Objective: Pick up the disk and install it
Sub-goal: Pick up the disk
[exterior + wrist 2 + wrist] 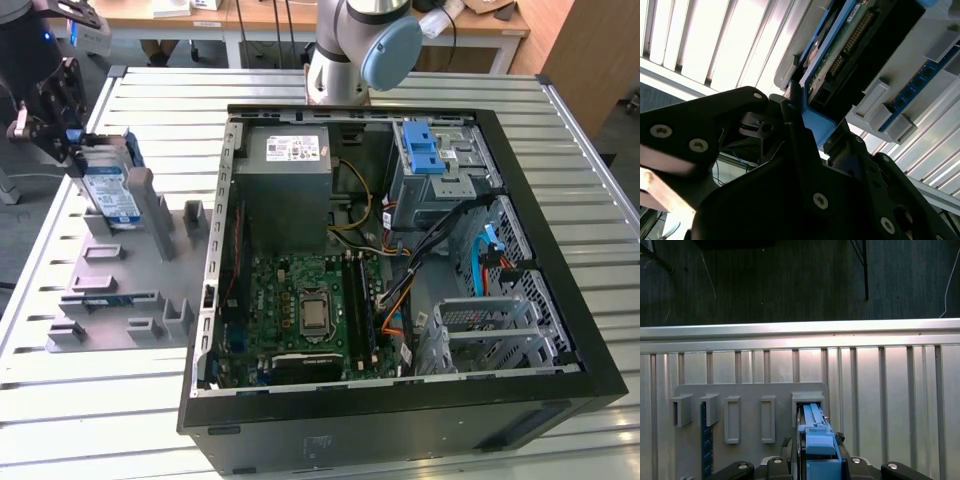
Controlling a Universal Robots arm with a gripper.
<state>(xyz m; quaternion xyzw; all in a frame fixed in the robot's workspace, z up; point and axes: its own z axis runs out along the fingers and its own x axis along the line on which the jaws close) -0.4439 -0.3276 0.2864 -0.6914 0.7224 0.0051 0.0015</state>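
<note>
- Exterior view: we see the claw point(80, 158) meeting the disk point(108, 192) from 10 o'clock. The disk stands on edge in the grey rack point(110, 300) on the bench point(100, 420), with the open case point(400, 400) at its 3 o'clock.
- Second wrist view: we judge the fingers point(792, 115) clamped on the blue frame of the disk point(840, 47).
- First wrist view: the disk point(815, 437) sits edge-on in its slot point(807, 401).

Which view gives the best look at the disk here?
The exterior view: the disk shows its labelled face, standing in the grey holder by the gripper. The second wrist view shows its connector edge and blue frame close up; the first wrist view catches the blue frame end-on.
</note>
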